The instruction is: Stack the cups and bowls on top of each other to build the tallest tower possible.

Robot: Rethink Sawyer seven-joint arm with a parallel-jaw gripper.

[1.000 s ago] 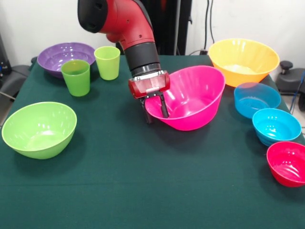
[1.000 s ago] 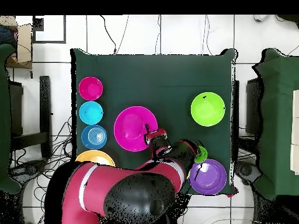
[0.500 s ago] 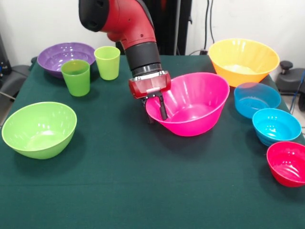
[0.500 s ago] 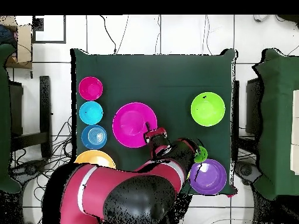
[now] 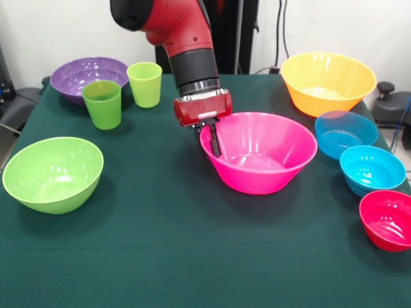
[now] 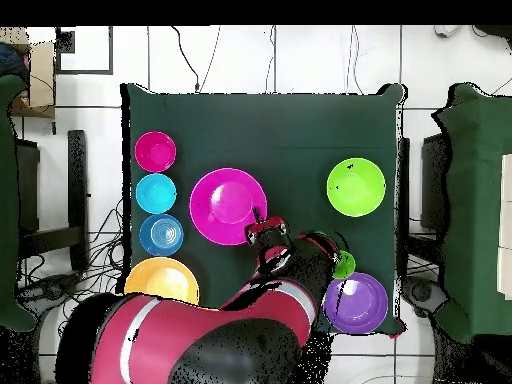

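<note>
My gripper [image 5: 210,138] is shut on the left rim of the large pink bowl [image 5: 263,154], one finger inside the wall and one outside. The bowl is level at mid-table; in the overhead view the gripper [image 6: 258,222] holds the pink bowl [image 6: 228,205] at its lower right edge. Whether its base touches the cloth I cannot tell. The green cup [image 5: 103,104] and the lime cup [image 5: 145,83] stand upright at the back left, beside the purple bowl [image 5: 87,74]. The lime-green bowl [image 5: 52,173] sits at the front left and the orange bowl [image 5: 327,80] at the back right.
Down the right side run three small bowls: blue [image 5: 345,133], turquoise [image 5: 372,169] and red [image 5: 387,219]. The arm [image 6: 290,280] covers part of the table in the overhead view. Dark green cloth [image 5: 180,256] shows bare in front of the pink bowl.
The pink bowl was tilted up on its side against my open fingers; it has come down level and shifted right in the front view. My gripper rose slightly with the rim.
</note>
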